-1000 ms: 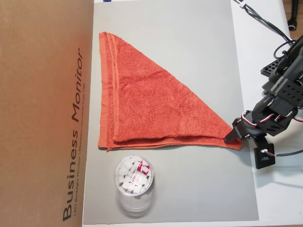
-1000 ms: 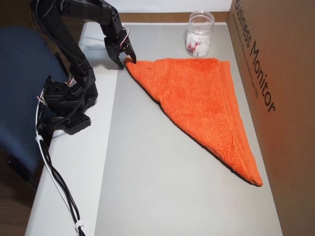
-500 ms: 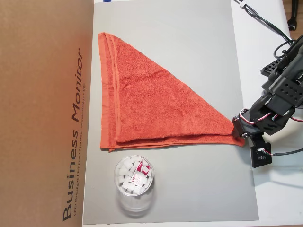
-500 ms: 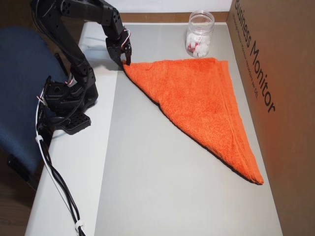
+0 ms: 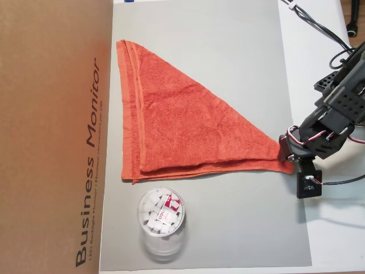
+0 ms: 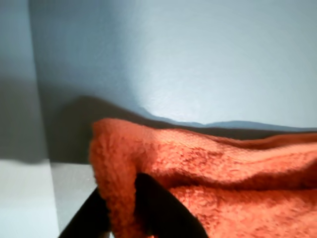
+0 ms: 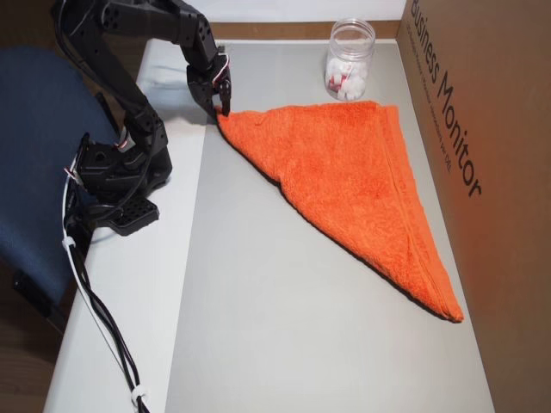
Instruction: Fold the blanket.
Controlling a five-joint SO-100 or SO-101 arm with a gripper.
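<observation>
On the grey mat (image 5: 228, 45), the blanket (image 5: 182, 125) lies already folded once into a triangle, beside the cardboard box (image 5: 51, 131). The gripper (image 5: 284, 155) pinches its far corner; a second fold seemingly remains.

In an overhead view, the blanket (image 5: 182, 125) lies on the mat (image 5: 239, 228), jar (image 5: 161, 214) below it, box (image 5: 51, 137) left.
</observation>
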